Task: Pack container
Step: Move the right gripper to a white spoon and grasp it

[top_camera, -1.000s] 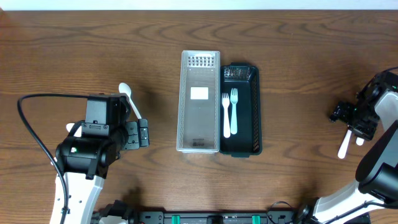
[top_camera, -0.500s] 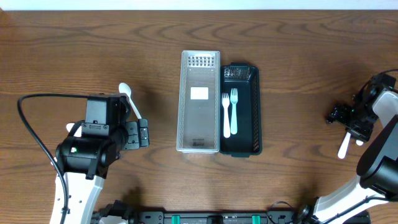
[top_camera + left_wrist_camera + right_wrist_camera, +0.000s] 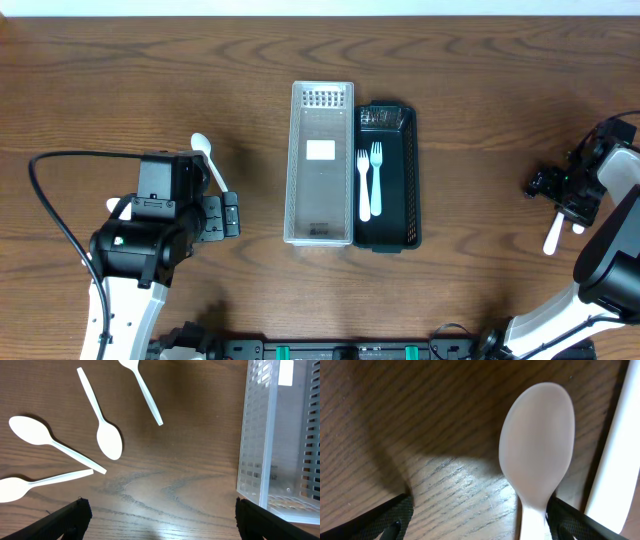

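A clear perforated container (image 3: 320,165) stands mid-table, with a black tray (image 3: 410,170) against its right side holding two white forks (image 3: 370,180). My left gripper (image 3: 230,213) is open and empty, high over bare wood (image 3: 161,510). Several white spoons (image 3: 107,435) lie ahead of it to the left, and the clear container (image 3: 280,440) is to its right. My right gripper (image 3: 540,184) is at the far right, open (image 3: 479,510). A white spoon (image 3: 537,445) lies on the table between its fingers, close to the right finger.
A second white utensil handle (image 3: 620,455) lies just right of the right gripper; its end shows in the overhead view (image 3: 553,233). One spoon bowl (image 3: 201,144) pokes out beside the left arm. A black cable (image 3: 55,215) loops at the left.
My right gripper has lowered slightly over the spoon. The left arm, container and tray have not moved.
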You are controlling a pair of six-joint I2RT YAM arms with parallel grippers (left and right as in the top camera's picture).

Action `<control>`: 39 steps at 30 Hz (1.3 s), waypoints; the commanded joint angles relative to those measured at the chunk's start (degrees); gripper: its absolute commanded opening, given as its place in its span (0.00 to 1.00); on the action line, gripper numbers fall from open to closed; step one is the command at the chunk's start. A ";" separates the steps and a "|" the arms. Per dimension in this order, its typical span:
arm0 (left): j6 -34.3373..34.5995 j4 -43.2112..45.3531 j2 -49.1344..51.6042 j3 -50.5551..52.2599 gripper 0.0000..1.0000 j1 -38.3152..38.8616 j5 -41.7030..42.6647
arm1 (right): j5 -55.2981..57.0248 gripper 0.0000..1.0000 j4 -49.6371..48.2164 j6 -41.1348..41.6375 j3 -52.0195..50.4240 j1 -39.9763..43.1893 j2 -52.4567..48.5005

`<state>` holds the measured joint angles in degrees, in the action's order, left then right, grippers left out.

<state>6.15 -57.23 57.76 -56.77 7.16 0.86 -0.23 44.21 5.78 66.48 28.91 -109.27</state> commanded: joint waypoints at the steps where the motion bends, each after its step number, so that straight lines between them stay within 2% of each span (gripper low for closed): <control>1: -0.09 -0.37 0.22 -1.20 0.95 -0.24 -0.63 | -1.62 0.89 -1.03 -0.68 -2.12 0.28 -0.52; 5: -0.09 -0.37 0.22 -1.20 0.95 -0.24 -0.63 | -1.77 0.89 -1.25 -0.61 -2.49 0.28 -0.52; 8: -0.09 -0.37 0.22 -1.20 0.95 -0.24 -0.63 | -2.05 0.82 -1.18 0.00 -2.47 0.28 -0.52; 16: -0.09 -0.37 0.22 -1.20 0.95 -0.24 -0.63 | -4.76 0.43 -1.62 -0.02 -2.47 0.26 -0.52; 21: -0.09 -0.37 0.22 -1.20 0.95 -0.24 -0.63 | -4.79 0.23 -1.64 1.09 -2.47 0.26 -0.52; 27: -0.09 -0.37 0.22 -1.20 0.95 -0.24 -0.63 | -4.81 0.14 -1.62 1.46 -2.47 0.26 -0.52; 32: -0.09 -0.37 0.22 -1.20 0.95 -0.24 -0.63 | -6.05 0.02 -1.55 2.43 -2.45 0.26 -0.50; 39: -0.09 -0.35 0.22 -1.20 0.95 -0.24 -0.63 | -6.25 0.01 3.58 4.46 0.85 -2.25 1.51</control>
<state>6.15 -57.25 57.76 -56.77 7.16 0.89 -4.86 45.84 8.64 66.02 28.60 -108.62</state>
